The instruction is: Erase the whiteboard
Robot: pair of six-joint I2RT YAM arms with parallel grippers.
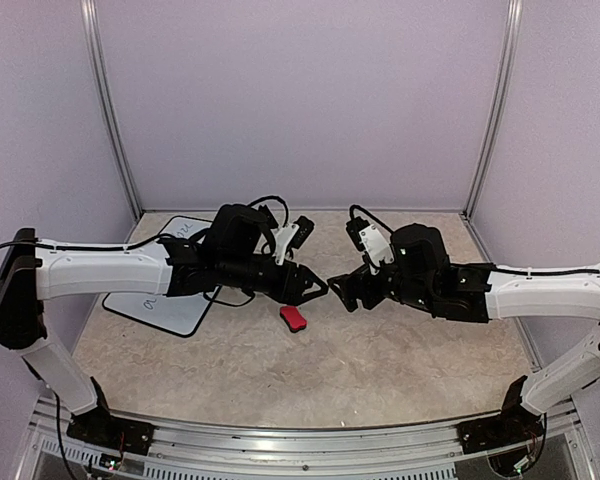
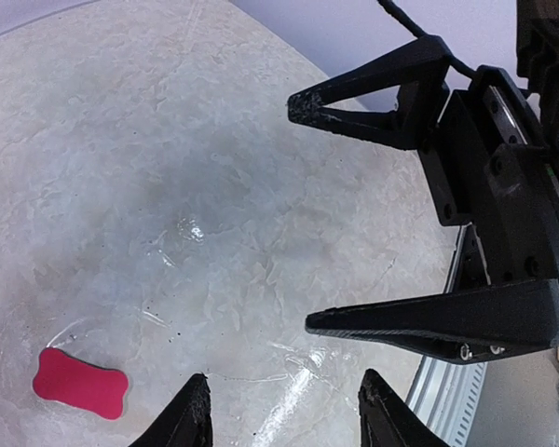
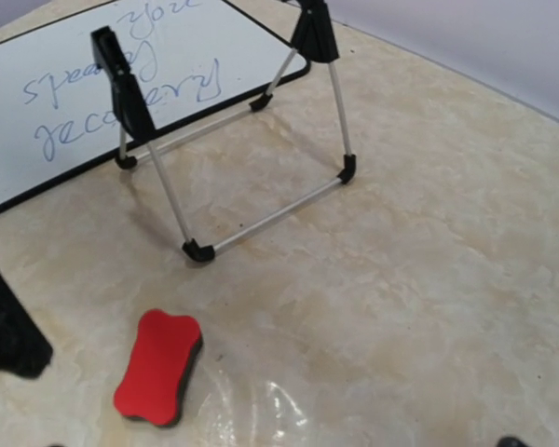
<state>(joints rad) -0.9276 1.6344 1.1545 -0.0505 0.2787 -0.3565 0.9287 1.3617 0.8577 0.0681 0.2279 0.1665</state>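
Left fingers (image 2: 191, 419) and right fingers (image 2: 419, 321) gape empty near the red eraser (image 3: 158, 366) on the desk (image 3: 429, 233); the whiteboard (image 3: 186, 47) bears its writing, so erasing looks unstarted.

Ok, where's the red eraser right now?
Top view: the red eraser lies on the table near centre, just on the near side of the left gripper, to the right of the whiteboard.

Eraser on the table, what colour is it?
The eraser is red, clearest in the right wrist view.
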